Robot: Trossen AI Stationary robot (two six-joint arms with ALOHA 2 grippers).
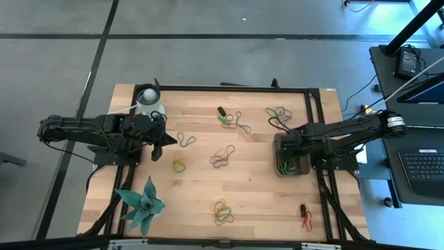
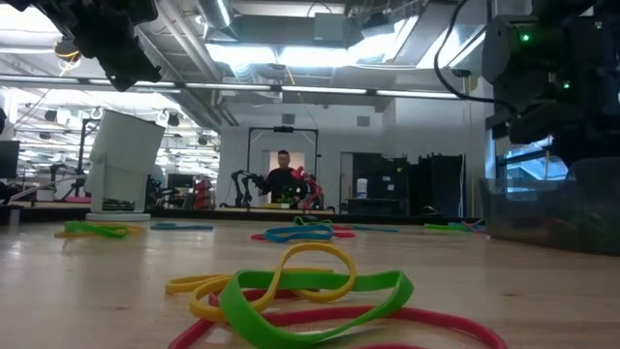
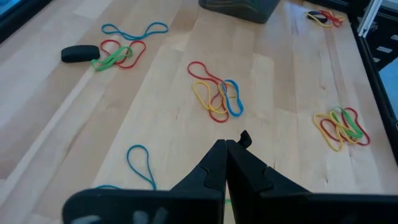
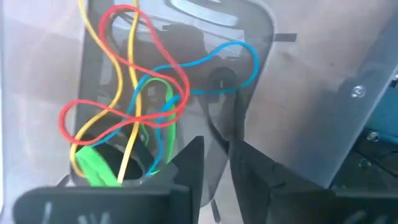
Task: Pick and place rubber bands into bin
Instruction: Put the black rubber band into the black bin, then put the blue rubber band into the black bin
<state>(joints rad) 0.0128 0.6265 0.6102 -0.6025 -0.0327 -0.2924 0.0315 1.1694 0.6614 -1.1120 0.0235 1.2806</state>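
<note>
A: While the right gripper (image 4: 214,165) hung over the bin (image 1: 290,157) at about three o'clock on the pale planked table (image 1: 257,194), what did its own camera show?

B: A smooth dark grey tray with rounded corners, holding thin looped rubber bands (image 4: 134,93) in red, yellow, blue and green, tangled together. The two dark fingers stood slightly apart, with nothing between them.

A: And from above?

B: There the bin was only a small dark rectangle with a few coloured threads inside. That view gave the spread instead: loose clusters near twelve o'clock, one at the centre (image 1: 222,157), one near six o'clock (image 1: 223,212), and a few bands at five o'clock.

A: The left gripper (image 3: 227,149)?

B: It sat at nine o'clock beside a white round cup (image 1: 148,99), its fingers pressed together to a point and holding nothing. Its camera showed the wood grain and a small black oblong piece (image 3: 80,53) just beside a red and green band.

A: Anything only the table-level camera caught?

B: The bands' flat, ribbon-like thickness up close (image 2: 310,291), and a person (image 2: 282,179) far back in the room. A green spiky plant (image 1: 142,203) at seven o'clock appeared only from above.
</note>
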